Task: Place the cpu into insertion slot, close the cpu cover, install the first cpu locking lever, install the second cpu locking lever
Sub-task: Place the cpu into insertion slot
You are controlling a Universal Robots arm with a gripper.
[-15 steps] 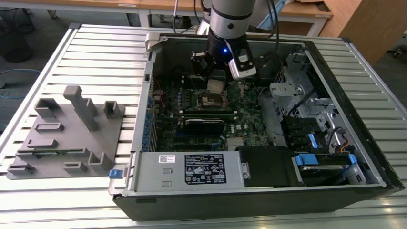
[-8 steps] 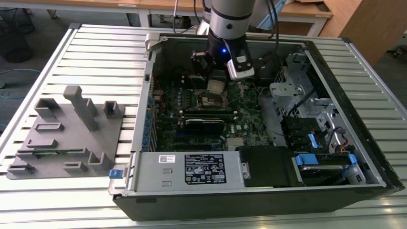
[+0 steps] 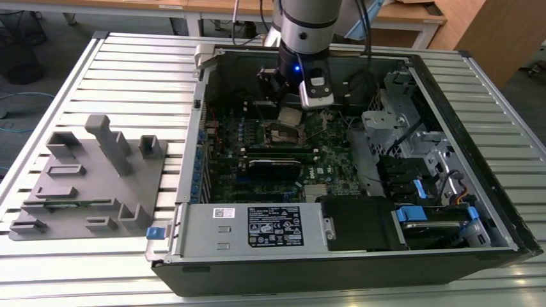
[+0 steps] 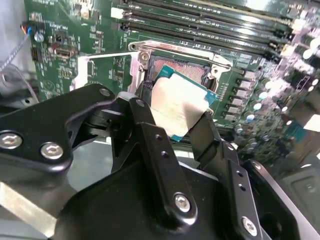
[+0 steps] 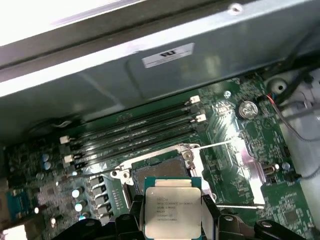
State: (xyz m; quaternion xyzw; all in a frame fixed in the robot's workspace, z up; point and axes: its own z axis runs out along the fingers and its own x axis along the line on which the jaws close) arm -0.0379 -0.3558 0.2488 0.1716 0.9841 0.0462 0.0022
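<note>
I pinch the cpu (image 4: pixel 182 107) by two opposite edges, my end effector (image 4: pixel 175 122) pressed in on it so the metal top and the underside stay untouched. In the first wrist view the chip hangs flat-faced toward the camera. It is above and just short of the insertion slot (image 5: pixel 160 169), not yet seated. I judge that edge hold is what keeps the contact side clear for a level descent.

The slot lies open, with its dark centre bare and nothing in it. The cpu cover (image 5: pixel 248 167) is swung out to one side, its window showing green board beneath, which leaves the way down free.

All of this sits inside the computer case (image 3: pixel 341 268), lying on its side with the panel off on the slatted counter (image 3: pixel 128 70). The case holds the motherboard (image 3: pixel 256 179), and long memory slots (image 5: pixel 135 132) run just beside the socket. A grey fixture (image 3: pixel 94 192) rests on the counter at the exterior view's left, well apart from my work.
</note>
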